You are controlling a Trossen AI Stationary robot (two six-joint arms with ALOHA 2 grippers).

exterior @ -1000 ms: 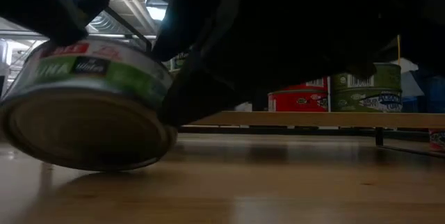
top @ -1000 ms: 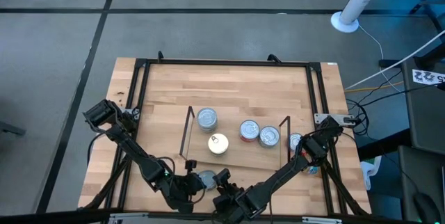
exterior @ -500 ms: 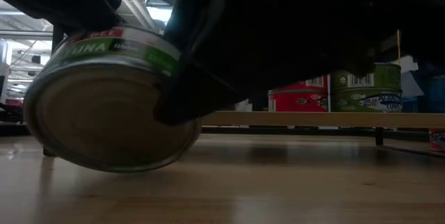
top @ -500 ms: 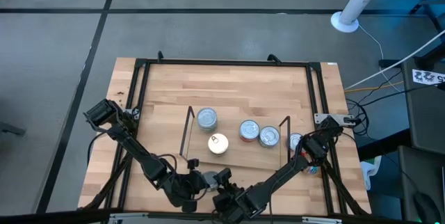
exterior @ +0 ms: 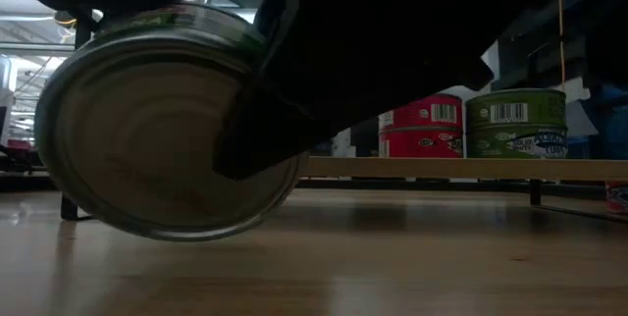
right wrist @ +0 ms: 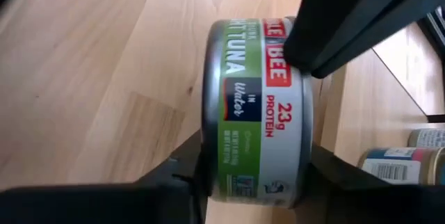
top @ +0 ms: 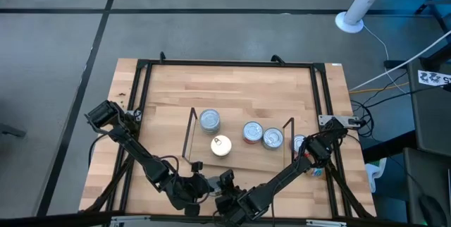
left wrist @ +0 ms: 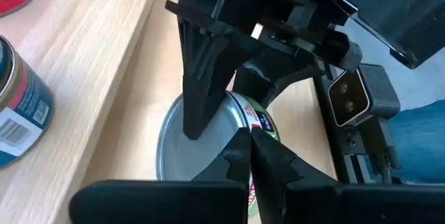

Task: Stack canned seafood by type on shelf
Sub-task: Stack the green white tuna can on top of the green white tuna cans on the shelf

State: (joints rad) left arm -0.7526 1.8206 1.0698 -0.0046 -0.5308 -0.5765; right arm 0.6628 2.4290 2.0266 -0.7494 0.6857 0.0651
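A green-labelled tuna tin stands tipped up on its rim near the table's front edge, its flat underside facing the low view. My right gripper is shut on it. My left gripper, shut, touches it from the other side. The shelf, a light-wood board with black wire ends, carries a silver-topped tin, a gold-topped one and two low stacks, red and green. My left gripper presses its shut fingertips against the tin's labelled side wall by the upper rim, slanting down from the table's left. My right gripper pinches the tin across its two flat faces, one finger on the silver face, the other on the opposite face. The fingers slant down from the near right. The tin stands almost upright, its lower rim on the table.
Beyond the shelf's right wire end lie another tin and a blue-labelled one. A black metal frame runs around the tabletop. Bare wood lies behind the shelf, toward the far edge.
The tuna tin has tipped further up on its lower rim, from a low slant to nearly upright, its flat underside now turned toward the near edge. My right gripper's fingers have closed onto its two faces. Both hands have stayed in place.
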